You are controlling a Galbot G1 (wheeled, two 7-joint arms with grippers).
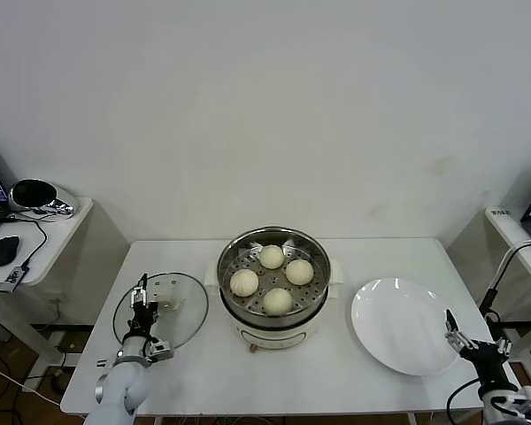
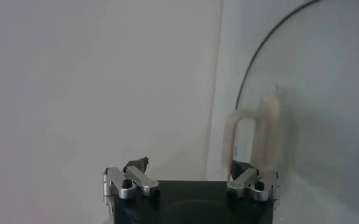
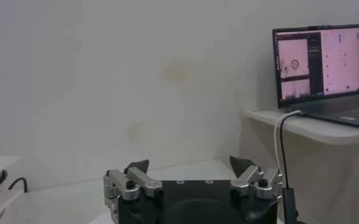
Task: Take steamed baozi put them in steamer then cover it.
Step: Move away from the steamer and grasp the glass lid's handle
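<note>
Four steamed baozi [image 1: 272, 256] lie on the perforated tray inside the open steamer [image 1: 223, 266] at the table's middle. The cover [image 1: 184, 320] lies flat on the table left of the steamer, with its cream handle [image 1: 166, 297] at its centre. My left gripper [image 1: 140, 297] is open and empty over the cover's left part, just beside the handle. In the left wrist view the gripper [image 2: 190, 165] is open, and the handle [image 2: 255, 131] stands just beyond one fingertip [image 2: 240, 165]. My right gripper [image 1: 456, 329] is open and empty at the front right; it also shows in the right wrist view [image 3: 190, 163].
A white plate [image 1: 398, 323] with nothing on it lies right of the steamer, close to my right gripper. A side table [image 1: 35, 239] with a mouse and cable stands at the left. A shelf with a laptop [image 3: 319, 67] and a cable stands at the right.
</note>
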